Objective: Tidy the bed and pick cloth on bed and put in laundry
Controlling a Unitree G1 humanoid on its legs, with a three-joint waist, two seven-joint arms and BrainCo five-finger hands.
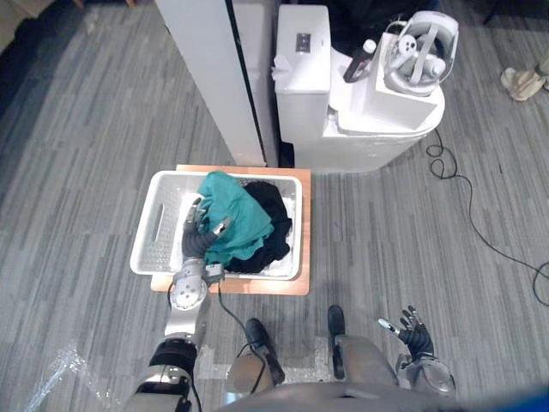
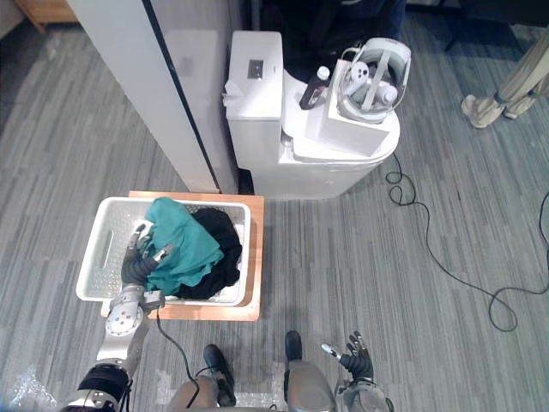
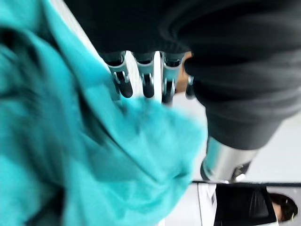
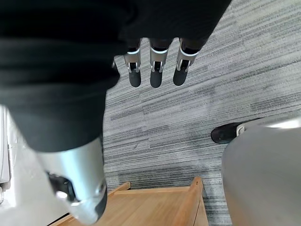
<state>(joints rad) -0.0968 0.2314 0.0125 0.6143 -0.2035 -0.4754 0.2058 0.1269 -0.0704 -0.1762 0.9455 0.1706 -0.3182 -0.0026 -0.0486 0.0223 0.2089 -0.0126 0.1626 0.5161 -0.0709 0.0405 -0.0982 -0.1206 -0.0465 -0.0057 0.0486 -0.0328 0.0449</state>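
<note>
Lying in white basket, teal cloth under left robot hand, fingers straight.

The left robot hand reaches forward, fingers loosely spread; the right robot hand hangs low, fingers straight.

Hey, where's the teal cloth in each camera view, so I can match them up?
Left eye view: teal cloth in the white basket, centre left.
Right eye view: lower left, same basket.
Left wrist view: close up, past the left hand.
Right wrist view: the wooden board under the basket, the shared landmark.
</note>
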